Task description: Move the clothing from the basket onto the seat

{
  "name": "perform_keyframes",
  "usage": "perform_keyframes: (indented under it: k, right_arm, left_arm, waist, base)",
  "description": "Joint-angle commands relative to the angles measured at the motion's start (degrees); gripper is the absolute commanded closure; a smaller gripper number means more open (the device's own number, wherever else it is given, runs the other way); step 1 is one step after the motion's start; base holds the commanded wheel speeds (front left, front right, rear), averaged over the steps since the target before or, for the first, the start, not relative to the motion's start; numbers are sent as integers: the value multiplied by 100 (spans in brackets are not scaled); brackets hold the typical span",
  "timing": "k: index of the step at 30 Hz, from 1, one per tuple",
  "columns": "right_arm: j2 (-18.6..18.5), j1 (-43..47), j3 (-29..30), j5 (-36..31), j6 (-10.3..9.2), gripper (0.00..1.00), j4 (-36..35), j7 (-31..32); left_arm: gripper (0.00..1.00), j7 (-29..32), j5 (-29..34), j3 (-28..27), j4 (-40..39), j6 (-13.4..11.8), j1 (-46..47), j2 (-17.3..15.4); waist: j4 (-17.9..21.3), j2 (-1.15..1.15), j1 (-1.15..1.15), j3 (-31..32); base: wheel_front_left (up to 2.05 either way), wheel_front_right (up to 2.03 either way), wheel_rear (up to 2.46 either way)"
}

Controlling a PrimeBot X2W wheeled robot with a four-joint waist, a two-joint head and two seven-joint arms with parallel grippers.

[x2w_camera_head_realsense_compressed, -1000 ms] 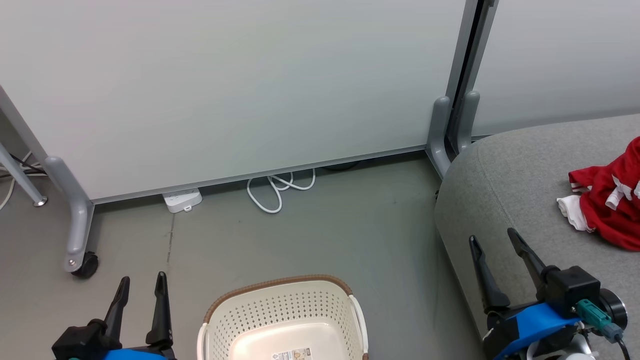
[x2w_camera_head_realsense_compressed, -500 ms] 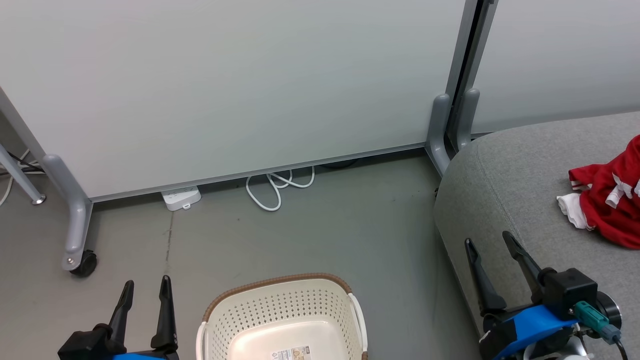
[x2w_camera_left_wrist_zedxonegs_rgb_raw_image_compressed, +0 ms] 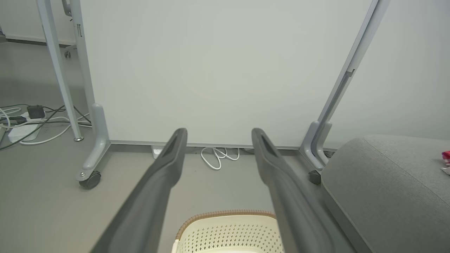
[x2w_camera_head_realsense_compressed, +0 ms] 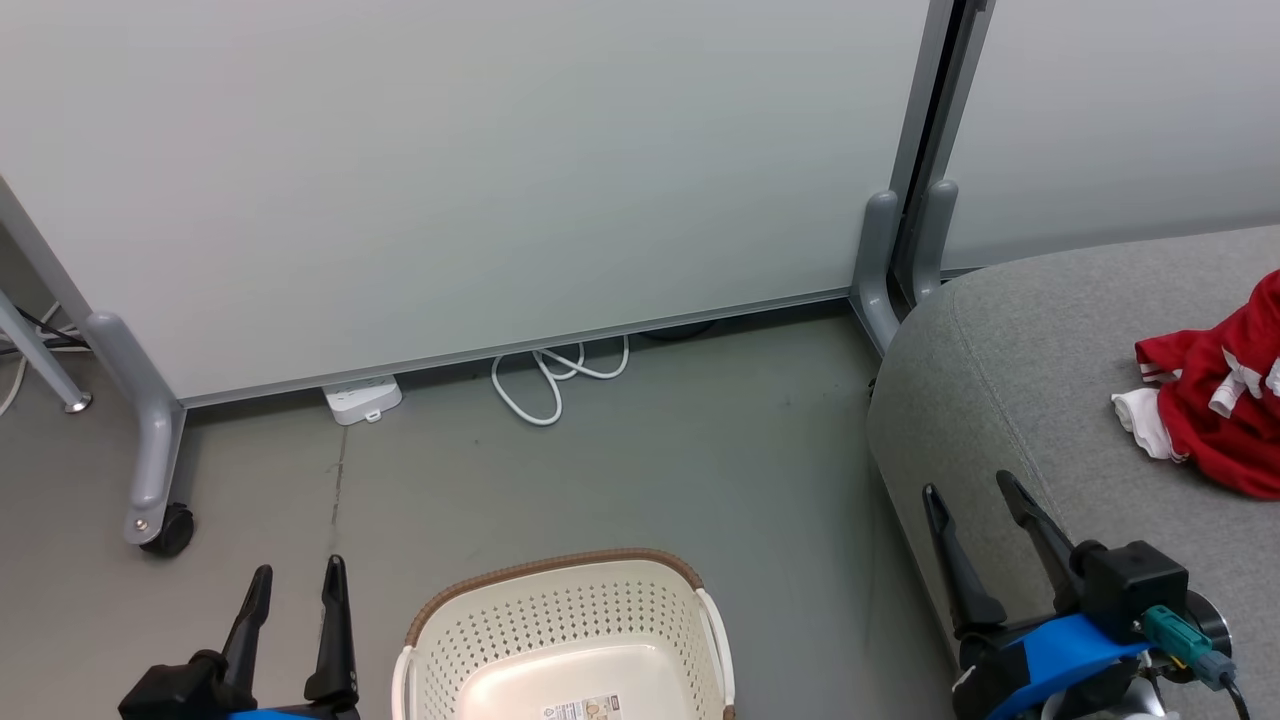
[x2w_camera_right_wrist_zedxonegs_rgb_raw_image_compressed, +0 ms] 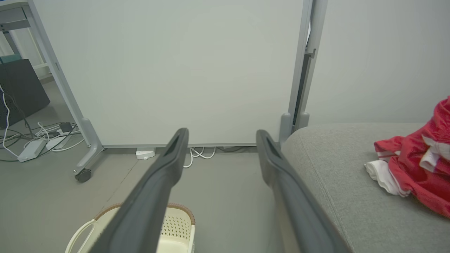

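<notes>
Red clothing (x2w_camera_head_realsense_compressed: pixel 1215 400) with white cuffs lies bunched on the grey seat (x2w_camera_head_realsense_compressed: pixel 1040 380) at the right edge, also in the right wrist view as clothing (x2w_camera_right_wrist_zedxonegs_rgb_raw_image_compressed: pixel 418 165) on the seat (x2w_camera_right_wrist_zedxonegs_rgb_raw_image_compressed: pixel 337 165). The cream basket (x2w_camera_head_realsense_compressed: pixel 565 640) stands on the floor at bottom centre; only its label shows inside. My left gripper (x2w_camera_head_realsense_compressed: pixel 297 573) is open, left of the basket, holding nothing. My right gripper (x2w_camera_head_realsense_compressed: pixel 968 487) is open over the seat's front-left corner, apart from the clothing. The basket rim (x2w_camera_left_wrist_zedxonegs_rgb_raw_image_compressed: pixel 225 215) shows between my left fingers (x2w_camera_left_wrist_zedxonegs_rgb_raw_image_compressed: pixel 168 165).
A white partition panel (x2w_camera_head_realsense_compressed: pixel 450 180) on grey wheeled legs (x2w_camera_head_realsense_compressed: pixel 150 440) closes the far side. A white power strip (x2w_camera_head_realsense_compressed: pixel 362 399) and a coiled white cable (x2w_camera_head_realsense_compressed: pixel 555 375) lie at its foot. More cables (x2w_camera_right_wrist_zedxonegs_rgb_raw_image_compressed: pixel 35 140) lie at the left. Grey floor (x2w_camera_head_realsense_compressed: pixel 650 470) lies between basket and panel.
Both grippers have drawn back slightly toward the bottom of the head view. The right one slid a little left and down. Clothing and basket have stayed put.
</notes>
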State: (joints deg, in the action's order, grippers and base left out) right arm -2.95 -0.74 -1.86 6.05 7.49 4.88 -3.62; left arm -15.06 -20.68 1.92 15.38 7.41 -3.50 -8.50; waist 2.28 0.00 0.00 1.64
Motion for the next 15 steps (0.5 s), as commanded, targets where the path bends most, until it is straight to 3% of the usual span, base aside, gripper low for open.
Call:
perform_keyframes:
  k: [1, 2, 9, 15]
  right_arm:
    - [10, 72, -15, 16, 1, 0, 22, -36]
    - [0, 1, -4, 12, 0, 100, 14, -5]
    - [6, 118, 0, 90, 0, 100, 372, 11]
    - [-7, 62, 54, 822, 0, 100, 412, 81]
  left_arm:
    - [0, -17, -41, 9, -10, 12, -71, -33]
    - [100, 1, -15, 17, 5, 0, 0, -5]
    - [100, 57, -67, 60, 334, 0, -143, 137]
    - [100, 235, -662, -20, 292, 1, -42, 172]
  waist:
    - [-3, 0, 0, 2]
    - [-2, 0, 0, 2]
    - [-2, 0, 0, 2]
    - [-13, 0, 0, -7]
  base:
    - [0, 0, 0]
    - [0, 0, 0]
    - [0, 0, 0]
    - [0, 0, 0]
